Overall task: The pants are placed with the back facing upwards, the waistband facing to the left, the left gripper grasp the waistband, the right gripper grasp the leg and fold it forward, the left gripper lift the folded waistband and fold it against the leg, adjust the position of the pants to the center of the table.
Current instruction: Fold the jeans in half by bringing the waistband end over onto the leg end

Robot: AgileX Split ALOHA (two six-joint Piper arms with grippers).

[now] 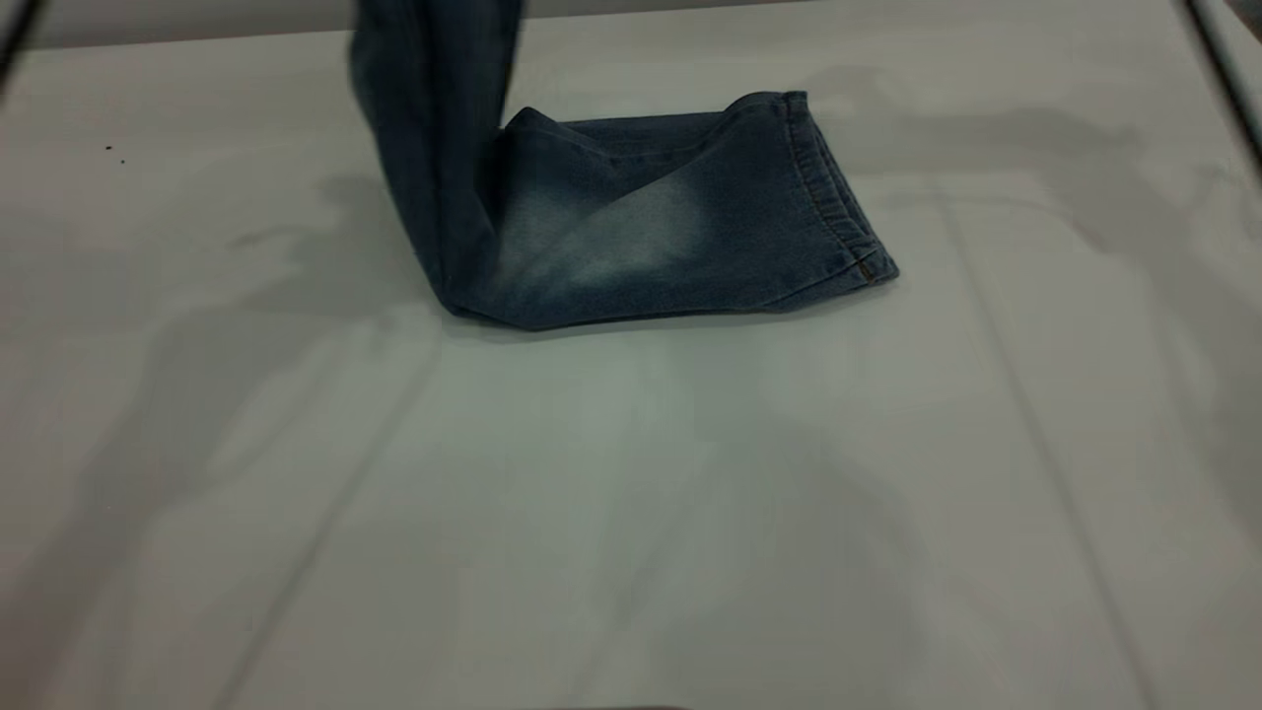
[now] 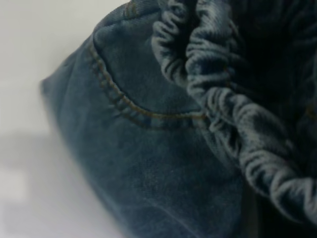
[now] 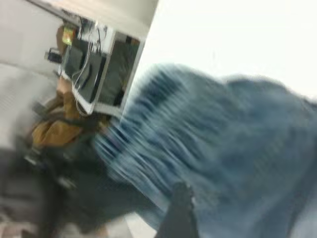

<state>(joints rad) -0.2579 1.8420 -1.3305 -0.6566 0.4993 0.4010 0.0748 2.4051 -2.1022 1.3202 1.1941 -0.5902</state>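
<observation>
Two steps look done, judging by the lay: pants (image 1: 631,232) already doubled lengthwise, and the waistband end is up in the air. In ext. view, the lower half lies flat on the table (image 1: 631,513) approx. 12 o'clock of centre, pale faded patch on the leg (image 1: 611,232) facing up, stitched hem at 3 o'clock. A dark column of denim rises from the fold at 9 o'clock and runs out the top edge.

Left wrist cam is filled w/ the ruffled waistband (image 2: 233,114) and a tan-stitched pocket curve right against the lens. Left gripper is nearly closed, holding the band.

Right wrist cam is blurred: denim plus one dark fingertip of the right gripper (image 3: 179,213); can't tell if open or closed.

Left to do: lay the band over onto the leg, then shift the bundle to table centre.

Around: monitor/cabling off the table in right cam. Nothing on the table blocks the fold.
</observation>
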